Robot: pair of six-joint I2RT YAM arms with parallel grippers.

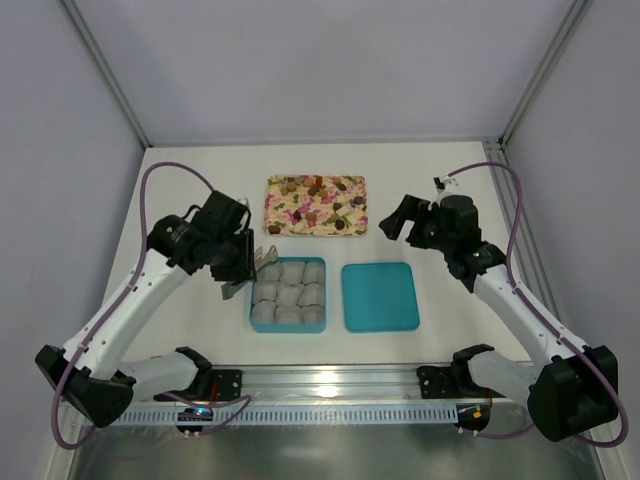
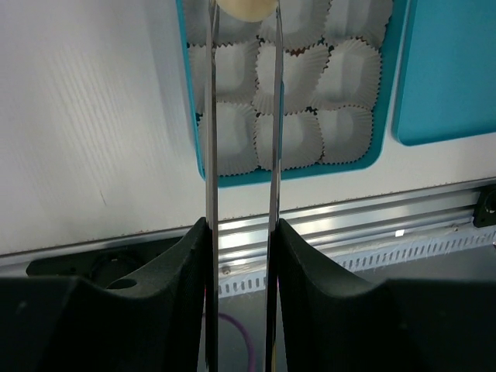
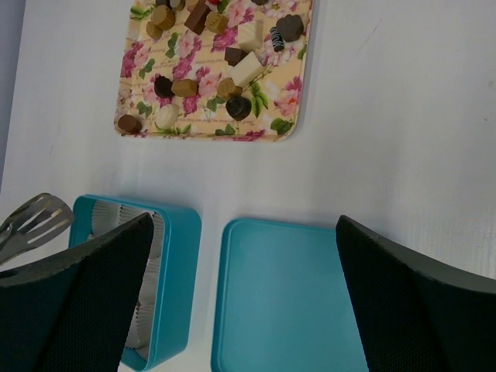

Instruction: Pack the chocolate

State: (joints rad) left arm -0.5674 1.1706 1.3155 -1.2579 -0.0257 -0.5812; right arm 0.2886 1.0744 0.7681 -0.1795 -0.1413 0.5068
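White table [image 1: 390, 160] and plain grey walls are all I get as a backdrop from the overhead camera. At the far middle sits a floral tray [image 3: 288, 93] with most of the chocolate [image 3: 238, 107] scattered loose on it: dark, tan and a few cream pieces. Nearer the arms, a teal box [image 3: 177, 287] lined with paper cups [image 2: 298, 139] stands just left of its lid [image 1: 380, 296], which lies flat on the table.

My left gripper [image 2: 242, 240] is squeezed partway in on a pair of metal tongs [image 2: 211, 155], whose thin blades run forward over the box. Between their tips, at the very top of the left wrist view, a pale piece [image 2: 246, 8] is pinched above the far row of cups. I cannot tell whether it touches a cup.

My right gripper [image 3: 244, 225] hangs above the table beside the tray's right end, its fingers spread wide with nothing between them.
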